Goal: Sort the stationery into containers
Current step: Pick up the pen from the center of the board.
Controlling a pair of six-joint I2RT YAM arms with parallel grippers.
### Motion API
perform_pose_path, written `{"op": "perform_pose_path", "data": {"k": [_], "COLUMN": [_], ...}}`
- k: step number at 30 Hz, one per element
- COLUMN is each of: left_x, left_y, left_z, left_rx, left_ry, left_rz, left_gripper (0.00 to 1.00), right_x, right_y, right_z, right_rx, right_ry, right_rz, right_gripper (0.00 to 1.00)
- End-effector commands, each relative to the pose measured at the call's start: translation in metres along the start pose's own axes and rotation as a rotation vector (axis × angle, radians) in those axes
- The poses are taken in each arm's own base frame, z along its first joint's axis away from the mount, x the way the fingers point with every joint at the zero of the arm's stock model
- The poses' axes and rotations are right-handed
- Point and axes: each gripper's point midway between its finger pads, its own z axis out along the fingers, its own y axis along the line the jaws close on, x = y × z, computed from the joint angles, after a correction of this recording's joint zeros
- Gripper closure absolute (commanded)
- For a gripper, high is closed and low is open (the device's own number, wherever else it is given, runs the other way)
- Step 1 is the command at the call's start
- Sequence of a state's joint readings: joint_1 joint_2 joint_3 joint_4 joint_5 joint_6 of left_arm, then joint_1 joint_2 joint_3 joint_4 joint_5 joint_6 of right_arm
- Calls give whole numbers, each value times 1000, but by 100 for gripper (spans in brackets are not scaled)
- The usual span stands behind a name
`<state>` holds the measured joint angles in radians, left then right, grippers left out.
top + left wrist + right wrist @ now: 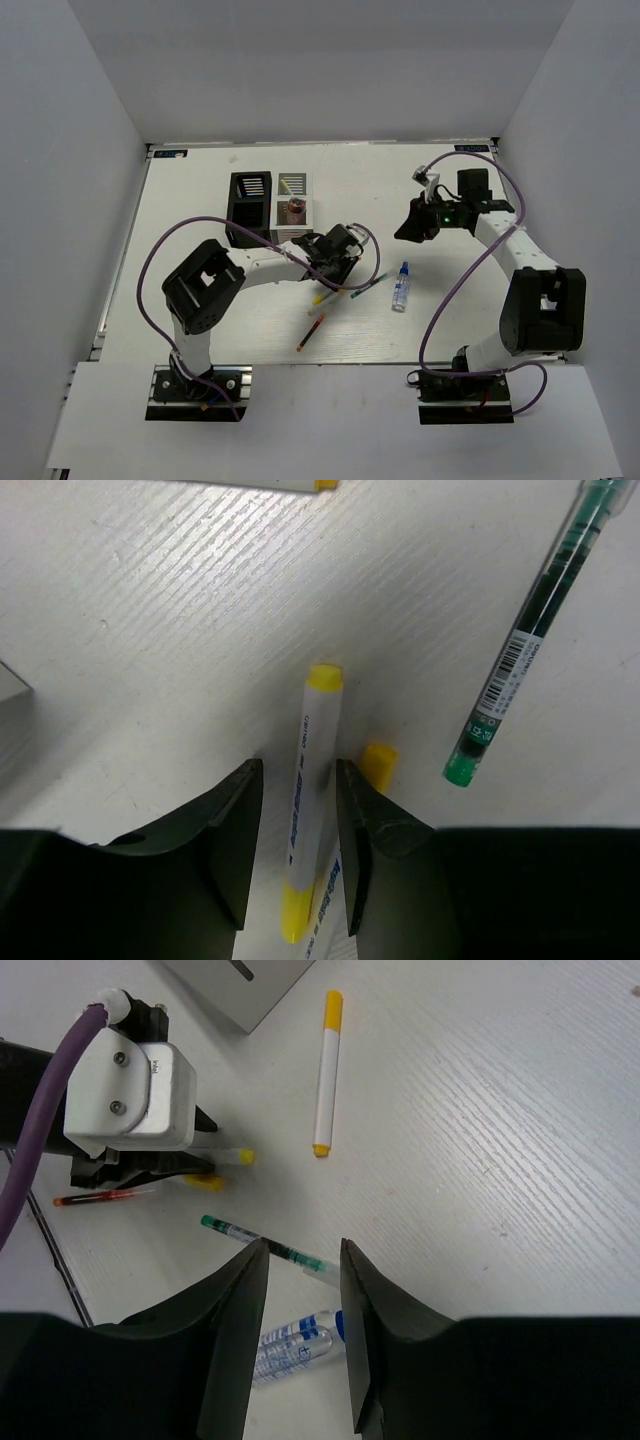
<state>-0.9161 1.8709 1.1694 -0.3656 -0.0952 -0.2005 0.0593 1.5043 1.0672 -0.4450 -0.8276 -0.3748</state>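
Observation:
My left gripper (335,268) is low over the table, open, its jaws straddling a white marker with yellow caps (312,780). A second yellow-capped marker (377,763) lies partly under the right finger. A green pen (515,660) lies to the right, also in the top view (368,287). My right gripper (413,225) is open, empty and held high; below it are the green pen (265,1247) and the clear bottle with blue cap (297,1345), which is also in the top view (402,287). The black organiser (249,207) and the white-grey organiser (294,186) stand side by side; a pink cylinder (295,209) sits in the white-grey one.
A red-orange pen (310,332) lies near the front of the table. Another yellow-capped marker (327,1070) lies alone beside the organiser's corner (240,985). Purple cables loop from both arms. Grey walls enclose the table on three sides.

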Motion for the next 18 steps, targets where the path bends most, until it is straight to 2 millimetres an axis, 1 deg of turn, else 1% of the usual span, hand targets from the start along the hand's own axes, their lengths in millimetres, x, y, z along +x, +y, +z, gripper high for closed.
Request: {"op": "perform_pose_path", "data": {"k": [1,2,3,4,5,6,7,9,11,12,13,14,15,16,17,18], "left_x": [6,9,9,9,9,9,5,-8,-30,-56,-71,-94,-111,-128,-146,-156], "left_y": [-7,-6,-10,-10,-10,-10,-11,-12,-11,-15,-15,-13,-16,-11,-10,-8], "left_z": [-1,-2,-2,-2,-2,-2,-4,-13,-23,-36,-44,-55,-64,-77,-90,-98], "left_rx": [28,26,31,31,31,31,34,35,24,41,35,40,52,53,50,40], "left_ry": [44,53,54,54,54,54,36,-12,-78,-157,-202,-264,-320,-375,-436,-479], "left_rz": [27,28,36,36,25,25,24,9,2,-6,-12,-28,-34,-50,-69,-78], "left_gripper": [56,58,68,75,86,89,91,91,94,96,97,99,99,100,100,100], "right_x": [-3,-3,-3,-1,-2,0,2,4,9,9,9,11,11,12,13,14], "right_y": [8,8,8,9,9,10,10,11,12,12,13,13,12,13,13,13], "right_z": [-4,-4,-5,-5,-6,-5,-5,-5,-5,-6,-5,-5,-5,-6,-6,-6], "right_rx": [-20,-21,-17,-20,-19,-22,-22,-25,-27,-24,-24,-25,-22,-23,-25,-21], "right_ry": [-27,-31,-32,-28,-31,-28,-24,-21,-14,-15,-15,-12,-10,-8,-6,-4], "right_rz": [-15,-19,-15,-13,-17,-18,-12,-21,-18,-20,-27,-30,-30,-33,-33,-47], "right_gripper": [58,58,58,58,58,58,60,62,66,68,69,69,71,73,74,74]}}
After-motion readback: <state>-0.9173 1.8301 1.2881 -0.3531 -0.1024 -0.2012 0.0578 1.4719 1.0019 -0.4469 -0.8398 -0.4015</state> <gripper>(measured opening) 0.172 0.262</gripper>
